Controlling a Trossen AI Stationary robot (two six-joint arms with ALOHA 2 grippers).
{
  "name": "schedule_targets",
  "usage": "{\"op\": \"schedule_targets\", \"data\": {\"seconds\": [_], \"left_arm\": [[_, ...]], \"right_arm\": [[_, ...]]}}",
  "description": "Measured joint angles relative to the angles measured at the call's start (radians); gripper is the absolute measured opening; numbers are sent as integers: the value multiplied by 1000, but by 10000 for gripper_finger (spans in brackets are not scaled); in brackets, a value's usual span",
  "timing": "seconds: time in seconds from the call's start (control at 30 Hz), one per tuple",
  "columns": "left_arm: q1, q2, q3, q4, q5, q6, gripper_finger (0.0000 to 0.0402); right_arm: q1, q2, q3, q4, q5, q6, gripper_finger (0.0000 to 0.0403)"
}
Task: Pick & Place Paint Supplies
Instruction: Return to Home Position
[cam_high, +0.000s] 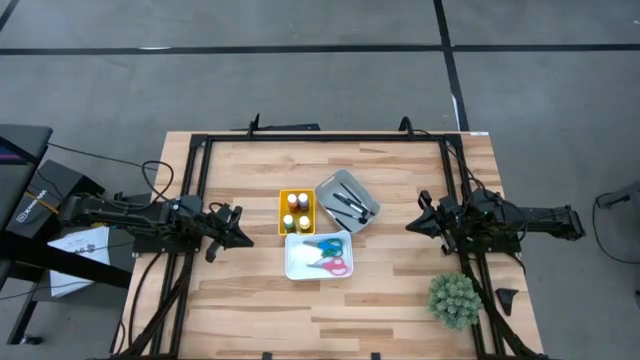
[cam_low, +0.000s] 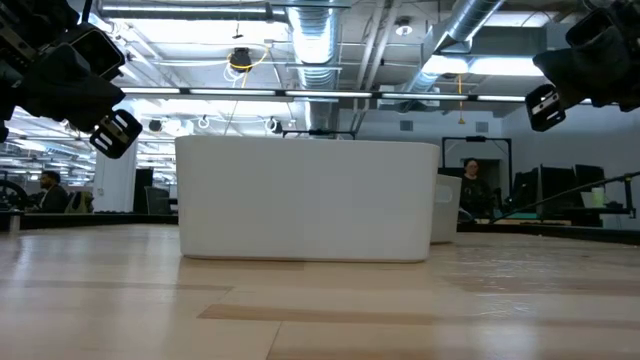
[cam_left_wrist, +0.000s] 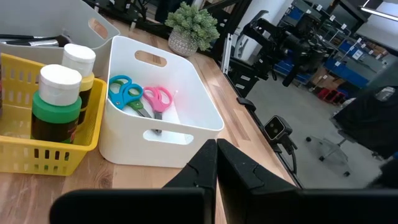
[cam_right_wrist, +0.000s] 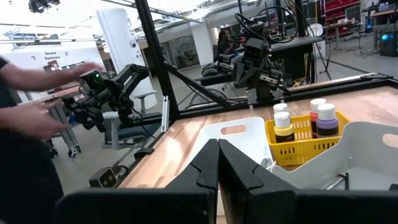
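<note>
Well, on the left side of the table the left tool hangs above the wood, pointing toward the middle. Its wrist view shows the two fingers closed together with nothing between them.

Just right of it stands the yellow bin, holding the paint bottles upright. From the left wrist, a green one with a white cap and a yellow one show nearest.

Next to that, toward the near edge, sits the white bin. The blue-handled scissors and the pink-handled scissors lie flat inside it, side by side.

Farther right, turned at an angle and close against the yellow bin's corner, is the gray bin, with the dark paintbrushes lying in it.

Beyond a gap of bare wood, the right tool hangs facing the bins. Its fingers are likewise closed together and empty.

A fuzzy green plant stands near the table's right front corner. Off the table, in the right wrist view, a person's hand shows blurred.
</note>
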Motion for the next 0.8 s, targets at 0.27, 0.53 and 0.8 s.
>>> {"op": "schedule_targets", "data": {"seconds": [0.27, 0.53, 0.8], "left_arm": [[0, 0, 0, -12, -1, -2, 3], [11, -136, 0, -8, -112, 54, 3], [33, -261, 1, -90, -329, 59, 3]], "right_arm": [[0, 0, 0, 0, 0, 0, 0], [0, 0, 0, 0, 0, 0, 0], [0, 0, 0, 0, 0, 0, 0]]}}
